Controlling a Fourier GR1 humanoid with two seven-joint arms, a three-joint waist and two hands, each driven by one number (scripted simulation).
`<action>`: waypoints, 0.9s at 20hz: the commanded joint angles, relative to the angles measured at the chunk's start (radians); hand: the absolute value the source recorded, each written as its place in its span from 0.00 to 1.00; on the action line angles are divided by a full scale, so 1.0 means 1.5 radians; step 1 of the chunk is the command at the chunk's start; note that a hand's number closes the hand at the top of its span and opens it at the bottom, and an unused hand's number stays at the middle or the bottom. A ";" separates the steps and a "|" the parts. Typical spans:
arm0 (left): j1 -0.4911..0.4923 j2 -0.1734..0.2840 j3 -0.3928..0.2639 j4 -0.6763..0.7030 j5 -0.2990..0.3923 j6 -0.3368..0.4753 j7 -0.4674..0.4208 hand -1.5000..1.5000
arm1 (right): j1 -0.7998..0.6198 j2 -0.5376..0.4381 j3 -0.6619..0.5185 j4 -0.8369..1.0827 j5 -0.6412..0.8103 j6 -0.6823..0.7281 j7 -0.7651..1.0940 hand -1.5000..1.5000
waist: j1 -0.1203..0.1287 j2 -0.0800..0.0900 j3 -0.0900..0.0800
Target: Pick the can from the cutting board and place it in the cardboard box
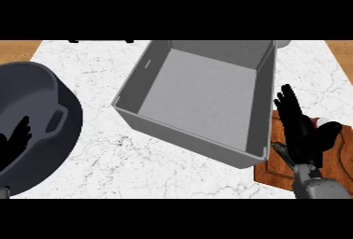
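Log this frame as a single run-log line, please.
phase: reaching | right robot hand: open, over can on cutting board | box: empty | left robot hand: resting

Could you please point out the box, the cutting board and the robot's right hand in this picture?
box (pixel 200 100): head view, on its bare grey floor.
cutting board (pixel 274 173): head view, on the brown corner beside the box.
right hand (pixel 298 125): head view, on the black palm above the board.

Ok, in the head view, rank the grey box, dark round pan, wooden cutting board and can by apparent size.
1. Grey open box, largest.
2. Dark round pan, cut off at the left edge, so unsure.
3. Brown wooden cutting board, mostly hidden.
4. Can, only a sliver showing behind the right hand.
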 commanded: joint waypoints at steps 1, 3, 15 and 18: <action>0.008 -0.001 0.002 -0.093 -0.008 0.008 0.033 0.50 | -0.031 -0.026 -0.065 -0.013 -0.027 0.019 -0.020 0.00 | -0.001 0.006 -0.001; -0.022 -0.036 -0.022 -0.050 -0.030 0.011 -0.044 0.50 | -0.106 -0.074 -0.137 0.000 -0.029 0.004 -0.049 0.00 | -0.005 0.008 -0.001; -0.036 -0.091 -0.062 -0.184 -0.088 -0.010 0.012 0.50 | -0.087 -0.116 -0.305 0.209 0.046 -0.137 -0.230 0.00 | -0.001 0.008 -0.001; -0.030 -0.136 -0.086 -0.112 -0.120 0.015 -0.054 0.50 | -0.018 -0.210 -0.262 0.149 0.089 -0.060 -0.131 0.00 | -0.012 0.008 -0.002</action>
